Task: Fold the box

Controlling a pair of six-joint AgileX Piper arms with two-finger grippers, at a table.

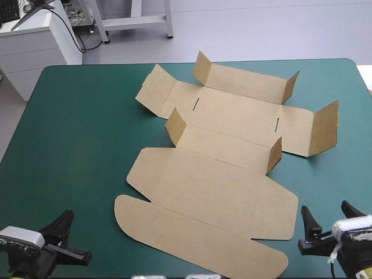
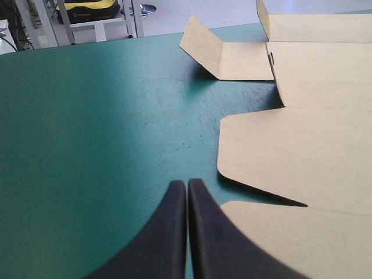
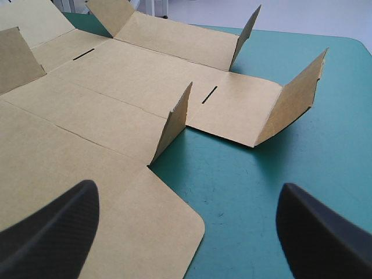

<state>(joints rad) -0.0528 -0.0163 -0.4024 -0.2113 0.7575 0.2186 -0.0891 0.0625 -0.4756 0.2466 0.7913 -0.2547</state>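
Brown box (image 1: 215, 186), mostly flat, teal-green cover (image 1: 75, 133)

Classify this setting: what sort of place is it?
Probably a robot manipulation test bench: a teal-green table, the brown box lying on it as a mostly flat cut sheet, and the left pincer shut, the right pincer open, at its near edge.

There is one box (image 1: 221, 180), a flat cut sheet of brown cardboard, on one table (image 1: 75, 133) with a teal-green cover. The board has two narrow dark slots (image 1: 196, 104). Two black-fingered grippers appear: one left gripper (image 2: 187, 185) and one right gripper (image 3: 187, 189).
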